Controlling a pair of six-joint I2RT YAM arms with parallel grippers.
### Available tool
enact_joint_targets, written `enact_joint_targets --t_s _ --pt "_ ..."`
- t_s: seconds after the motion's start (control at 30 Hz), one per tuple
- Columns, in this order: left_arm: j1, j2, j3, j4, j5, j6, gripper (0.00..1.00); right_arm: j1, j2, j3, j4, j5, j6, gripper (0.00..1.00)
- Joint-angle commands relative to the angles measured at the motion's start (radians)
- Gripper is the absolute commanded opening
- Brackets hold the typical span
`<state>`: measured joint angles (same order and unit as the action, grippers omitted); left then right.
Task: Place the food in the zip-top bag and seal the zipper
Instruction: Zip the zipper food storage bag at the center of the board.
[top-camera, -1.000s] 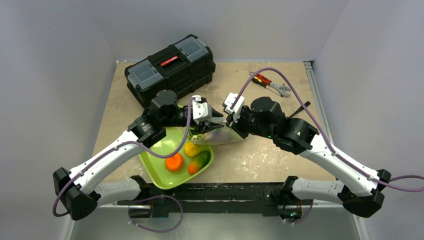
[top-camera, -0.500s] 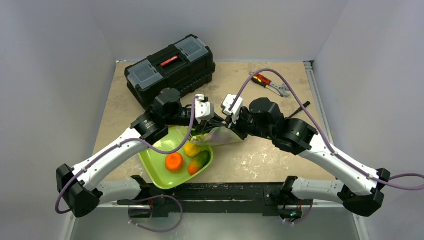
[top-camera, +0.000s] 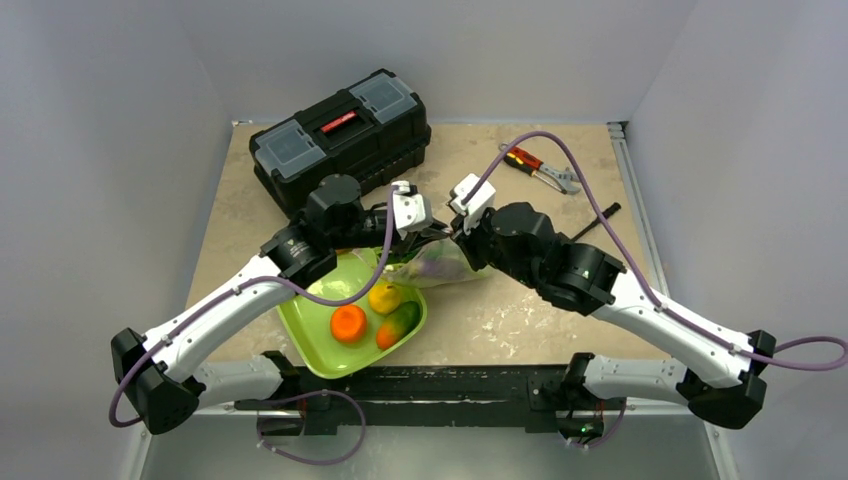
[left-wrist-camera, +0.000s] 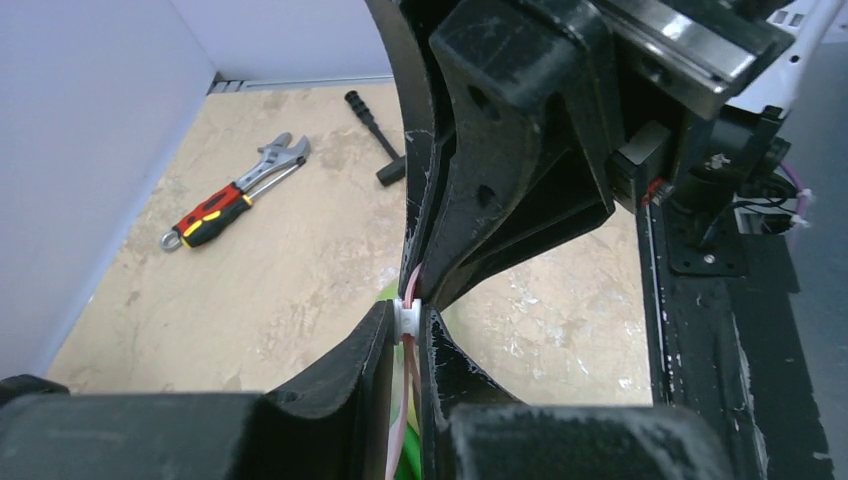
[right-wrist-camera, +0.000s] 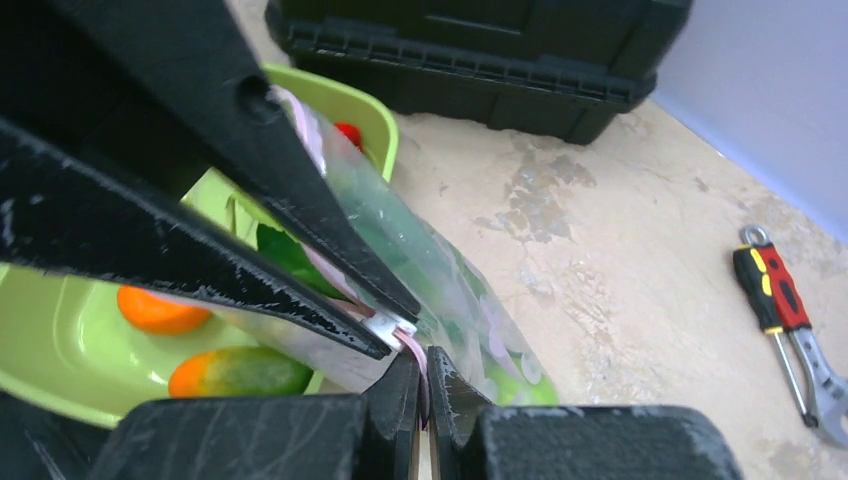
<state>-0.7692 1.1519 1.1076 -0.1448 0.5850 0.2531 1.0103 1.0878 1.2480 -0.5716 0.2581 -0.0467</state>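
Left wrist shows me left gripper (left-wrist-camera: 405, 325) and right gripper (right-wrist-camera: 420, 368) tip to tip — both clamped on the bag's (right-wrist-camera: 440, 270) zipper (left-wrist-camera: 413, 283).

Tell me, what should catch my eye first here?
Mid-table, the left gripper and the right gripper meet tip to tip, both pinching the pink zipper of a clear zip-top bag with green food showing through. Near-left of them a lime-green tray holds an orange fruit and two others, and a black toolbox sits at the far left.
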Motion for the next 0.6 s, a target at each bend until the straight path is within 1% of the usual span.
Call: enact_joint_targets --t_s 0.0,0.1,0.27,0.33,0.47,0.57 --pt "-0.010 -0.012 0.044 -0.005 -0.070 0.003 0.00 -0.010 -0.050 -0.029 0.119 0.314 0.165 0.00" --pt "-0.011 -0.011 0.045 -0.016 -0.103 0.012 0.00 -0.012 -0.075 -0.052 0.149 0.381 0.180 0.00" --pt "-0.011 -0.020 0.054 -0.053 -0.146 0.040 0.00 -0.041 -0.111 -0.084 0.152 0.438 0.189 0.00" --pt "-0.010 -0.032 0.046 -0.062 -0.172 0.061 0.00 -0.092 -0.142 -0.107 0.157 0.427 0.195 0.00" --pt "-0.010 -0.046 0.031 -0.082 -0.199 0.108 0.00 -0.249 -0.213 -0.145 0.143 0.332 0.186 0.00" --pt "-0.010 -0.051 0.032 -0.095 -0.198 0.123 0.00 -0.268 -0.241 -0.153 0.111 0.341 0.167 0.00"
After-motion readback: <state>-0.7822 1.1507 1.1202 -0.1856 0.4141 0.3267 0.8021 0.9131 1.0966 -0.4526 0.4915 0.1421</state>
